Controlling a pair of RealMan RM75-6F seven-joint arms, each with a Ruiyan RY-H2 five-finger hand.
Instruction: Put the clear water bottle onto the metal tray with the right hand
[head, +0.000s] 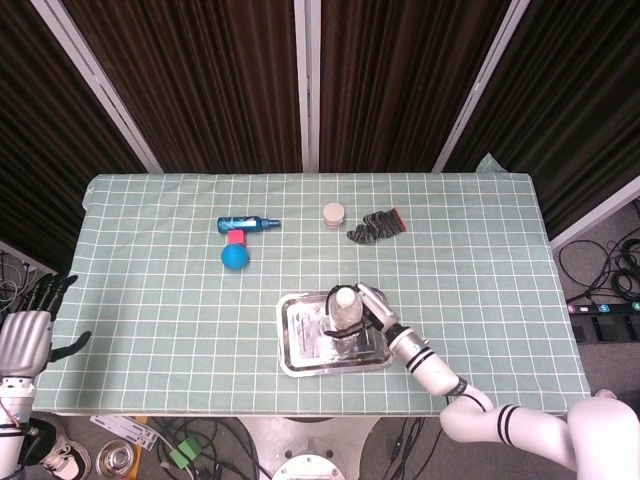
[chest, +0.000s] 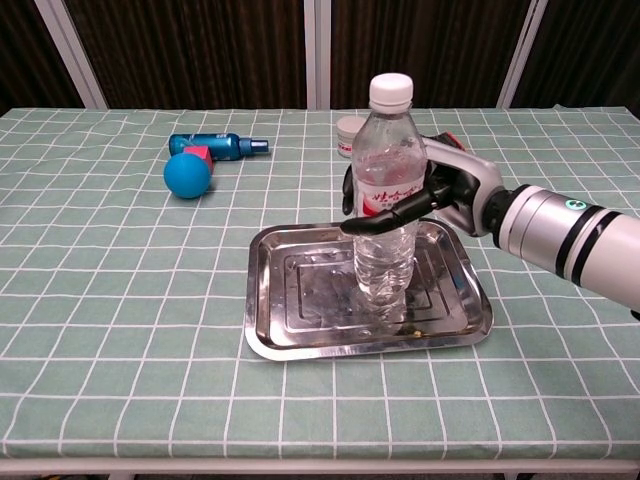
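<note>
Clear plastic water bottle (chest: 388, 190) with a white cap and red label stands upright over the middle of the shiny rectangular metal tray (chest: 264, 318), its base at or just above the tray floor; whether it has touched down cannot be told. The right hand (chest: 432, 196) wraps it at label height, dark fingers (chest: 385, 217) curled across the front. From the head view the bottle's cap (head: 345, 296) sits inside the tray's outline (head: 289, 355), nearer the tray's far edge.

My judgement: it looks light and thin-walled, so a hard squeeze would dent it. The smooth sides are likely slippery, and the tall, narrow shape may tip on the glossy metal. The label band, where the hand is, seems the best place to hold.

The left hand (head: 24, 340) hangs off the table's near left corner, fingers apart, holding nothing.

Toward the far edge lie a teal spray bottle (chest: 215, 146), a blue ball (chest: 188, 175), a small white jar (chest: 348, 132) and a dark striped glove (head: 375, 225).
</note>
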